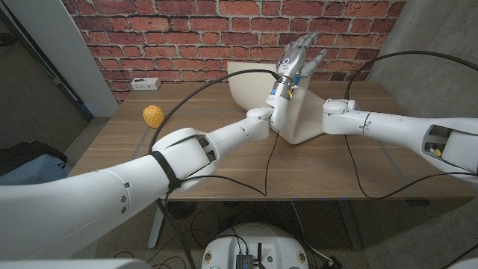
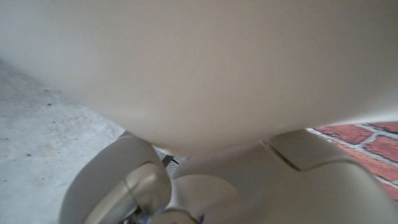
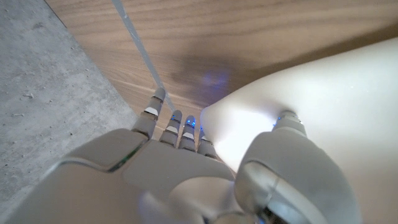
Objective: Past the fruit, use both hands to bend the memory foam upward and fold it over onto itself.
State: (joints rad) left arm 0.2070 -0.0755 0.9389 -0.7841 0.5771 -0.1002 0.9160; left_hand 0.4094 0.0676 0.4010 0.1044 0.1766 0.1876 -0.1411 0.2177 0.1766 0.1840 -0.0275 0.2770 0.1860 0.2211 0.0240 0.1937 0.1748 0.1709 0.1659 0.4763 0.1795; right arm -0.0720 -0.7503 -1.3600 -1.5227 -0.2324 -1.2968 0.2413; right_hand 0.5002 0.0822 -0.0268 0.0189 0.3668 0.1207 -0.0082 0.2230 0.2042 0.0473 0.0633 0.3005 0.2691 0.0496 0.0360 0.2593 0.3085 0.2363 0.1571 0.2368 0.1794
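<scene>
The cream memory foam (image 1: 299, 123) is bent up at the middle of the table, one part standing (image 1: 246, 84) and the other sloping down to the wood. My left hand (image 1: 295, 63) stands upright against it, fingers spread above its top edge. In the left wrist view the foam (image 2: 199, 62) lies close over my left hand (image 2: 186, 186). My right hand (image 3: 180, 168) grips the foam's edge (image 3: 323, 81), fingers beneath and thumb on top. In the head view my right arm hides it. A yellow fruit (image 1: 153, 116) sits on the left of the table.
A white power strip (image 1: 144, 83) lies at the back left of the wooden table (image 1: 119, 142). A brick wall stands behind. Black cables hang over both arms. The right wrist view has the table's edge (image 3: 140, 56) and grey floor beside it.
</scene>
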